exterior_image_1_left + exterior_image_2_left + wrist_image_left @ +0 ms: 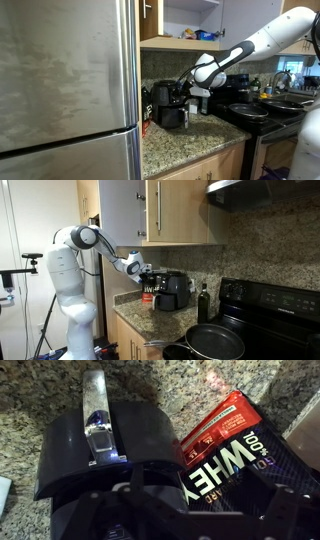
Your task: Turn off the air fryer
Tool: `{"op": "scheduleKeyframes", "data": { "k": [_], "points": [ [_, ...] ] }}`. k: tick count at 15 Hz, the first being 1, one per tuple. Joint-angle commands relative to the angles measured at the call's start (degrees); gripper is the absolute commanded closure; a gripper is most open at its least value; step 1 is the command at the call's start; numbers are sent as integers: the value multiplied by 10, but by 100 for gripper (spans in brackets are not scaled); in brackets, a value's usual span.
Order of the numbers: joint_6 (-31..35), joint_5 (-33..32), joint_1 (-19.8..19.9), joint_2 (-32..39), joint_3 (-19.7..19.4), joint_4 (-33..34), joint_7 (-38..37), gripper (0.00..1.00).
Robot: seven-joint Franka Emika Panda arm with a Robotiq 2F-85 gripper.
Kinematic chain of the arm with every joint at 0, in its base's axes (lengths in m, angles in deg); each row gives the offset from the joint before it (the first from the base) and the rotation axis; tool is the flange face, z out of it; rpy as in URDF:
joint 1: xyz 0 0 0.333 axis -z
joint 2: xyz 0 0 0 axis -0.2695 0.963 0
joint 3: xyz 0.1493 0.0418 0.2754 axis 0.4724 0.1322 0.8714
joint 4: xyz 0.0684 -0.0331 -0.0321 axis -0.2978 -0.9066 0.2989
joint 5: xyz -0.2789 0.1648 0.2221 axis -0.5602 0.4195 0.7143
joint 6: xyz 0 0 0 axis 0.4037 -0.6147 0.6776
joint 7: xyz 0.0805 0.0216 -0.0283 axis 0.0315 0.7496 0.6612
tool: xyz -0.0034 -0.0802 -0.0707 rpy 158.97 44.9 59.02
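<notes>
Speckled granite kitchen surface (30,400), we see the black air fryer (110,455) beside a whey container (235,445), jaws just above it, fully open.

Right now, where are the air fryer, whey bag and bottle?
air fryer (176,285), in an exterior view, its body.
whey bag (235,455), wrist view, printed face.
bottle (204,304), in an exterior view, its body.

The air fryer (75,455) sits just ahead of the dark gripper (150,495), its silver-topped handle (98,420) pointing away over the speckled tabletop (180,385); a red-and-black whey bag (235,445) lies beside it
</notes>
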Motion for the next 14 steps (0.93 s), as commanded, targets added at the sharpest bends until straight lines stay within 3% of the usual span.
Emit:
{"op": "scheduleKeyframes", "data": {
  "k": [1,7,14],
  "points": [
    [25,-6,10,41,1,20,1,0],
    [117,-19,19,124,1,71,0,0],
    [128,-16,23,189,-1,135,-5,0]
  ]
}}
